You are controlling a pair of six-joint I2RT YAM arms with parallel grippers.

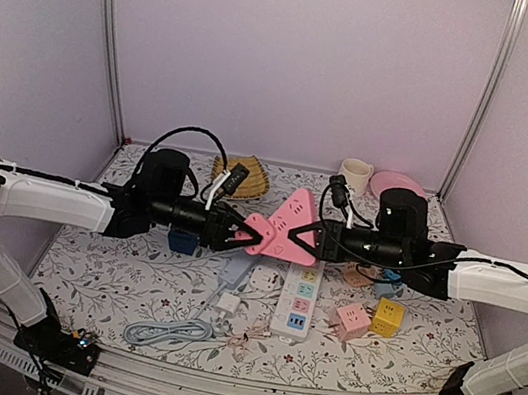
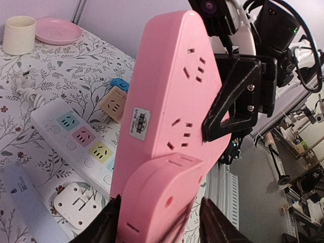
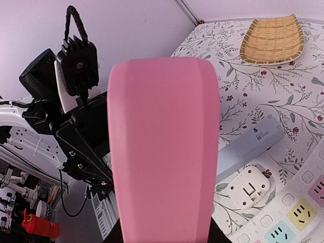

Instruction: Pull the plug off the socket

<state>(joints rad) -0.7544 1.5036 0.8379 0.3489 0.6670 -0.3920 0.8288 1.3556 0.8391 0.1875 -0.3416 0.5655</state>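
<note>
A flat pink socket hangs in the air between both arms, above the table. My right gripper is shut on its right end, and the socket's back fills the right wrist view. A rounded pink plug sits in the socket's face at its left end. My left gripper has its two dark fingers at the plug's two sides, closing on it. A long white power strip with pastel outlet panels lies on the table below.
On the table lie a grey-blue strip, a white adapter, a coiled cable, a pink cube and a yellow cube. At the back stand a basket, a cup and a pink plate.
</note>
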